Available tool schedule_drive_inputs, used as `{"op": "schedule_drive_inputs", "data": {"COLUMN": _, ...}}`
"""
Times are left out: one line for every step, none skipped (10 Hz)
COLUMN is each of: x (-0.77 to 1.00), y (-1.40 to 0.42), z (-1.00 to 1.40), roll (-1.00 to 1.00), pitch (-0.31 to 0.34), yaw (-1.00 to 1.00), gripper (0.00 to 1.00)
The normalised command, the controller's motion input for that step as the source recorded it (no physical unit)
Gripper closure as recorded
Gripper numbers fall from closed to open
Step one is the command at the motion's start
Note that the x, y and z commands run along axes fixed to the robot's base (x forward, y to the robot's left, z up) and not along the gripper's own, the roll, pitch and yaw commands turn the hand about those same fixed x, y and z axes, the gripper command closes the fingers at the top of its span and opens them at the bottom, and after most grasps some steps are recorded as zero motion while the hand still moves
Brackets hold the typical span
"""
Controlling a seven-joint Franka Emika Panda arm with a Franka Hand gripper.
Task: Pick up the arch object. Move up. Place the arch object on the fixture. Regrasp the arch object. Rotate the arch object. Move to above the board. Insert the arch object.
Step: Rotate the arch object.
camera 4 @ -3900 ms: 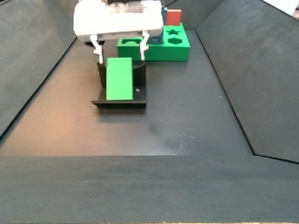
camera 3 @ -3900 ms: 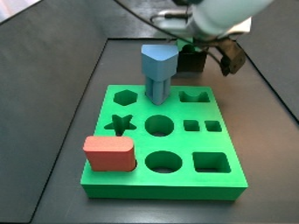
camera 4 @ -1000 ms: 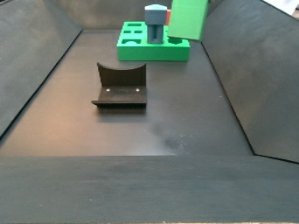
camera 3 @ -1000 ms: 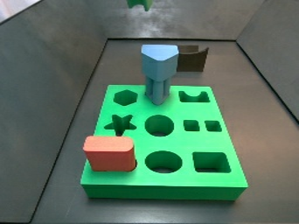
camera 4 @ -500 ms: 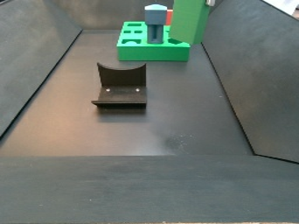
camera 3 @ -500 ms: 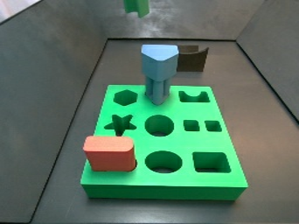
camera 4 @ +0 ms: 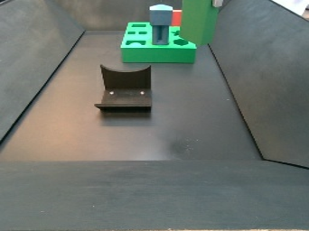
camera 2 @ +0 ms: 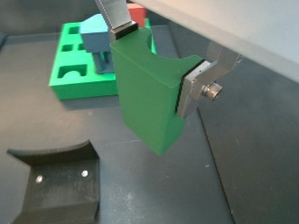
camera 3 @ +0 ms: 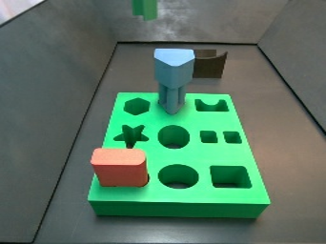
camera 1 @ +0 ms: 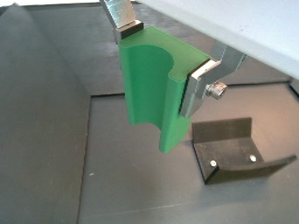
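Gripper [camera 1: 163, 63] closed on the arch object [camera 1: 156, 92]; in both wrist views the flat silver fingers [camera 2: 197, 86] clamp the block across its upper part, and its long axis hangs below them with the concave arch channel facing the camera in a wrist view. Held clear of the floor, the arch object [camera 2: 152, 98] appears in a side view as a green slab at the upper right of the frame [camera 4: 198, 20], just in front of the board [camera 4: 160, 51], and in a side view only as a small green tip at the top edge [camera 3: 145, 8]. Nearest on the floor sits the empty fixture [camera 4: 123, 87]; beyond it lies the board, carrying the blue-grey pentagonal peg [camera 3: 173, 79] and the red rounded block [camera 3: 120, 167]. The step in hand is judged to be the carry to above the board: keep height over the tall peg, centre the block over the arch cut-out [camera 3: 211, 105] beside that peg, and match the arch profile to the hole before descending.
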Motion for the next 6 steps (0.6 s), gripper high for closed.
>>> {"op": "schedule_drive_inputs", "data": {"x": -0.02, "y": 0.01, "z": -0.01, "roll": -0.02, "pitch": 0.017, "yaw": -1.00, "gripper": 1.00}}
{"op": "schedule_drive_inputs", "data": {"x": -0.02, "y": 0.01, "z": 0.00, "roll": -0.02, "pitch": 0.017, "yaw": -1.00, "gripper": 1.00}}
{"op": "schedule_drive_inputs", "data": {"x": -0.01, "y": 0.01, "z": 0.00, "roll": -0.02, "pitch": 0.017, "yaw": -1.00, "gripper": 1.00}}
{"op": "schedule_drive_inputs", "data": {"x": -0.01, "y": 0.01, "z": 0.00, "roll": -0.03, "pitch": 0.018, "yaw": -1.00, "gripper": 1.00}}
{"op": "schedule_drive_inputs", "data": {"x": -0.01, "y": 0.01, "z": 0.00, "roll": -0.03, "pitch": 0.019, "yaw": -1.00, "gripper": 1.00}}
{"op": "schedule_drive_inputs", "data": {"x": 0.00, "y": 0.01, "z": 0.00, "roll": -0.03, "pitch": 0.021, "yaw": -1.00, "gripper": 1.00}}
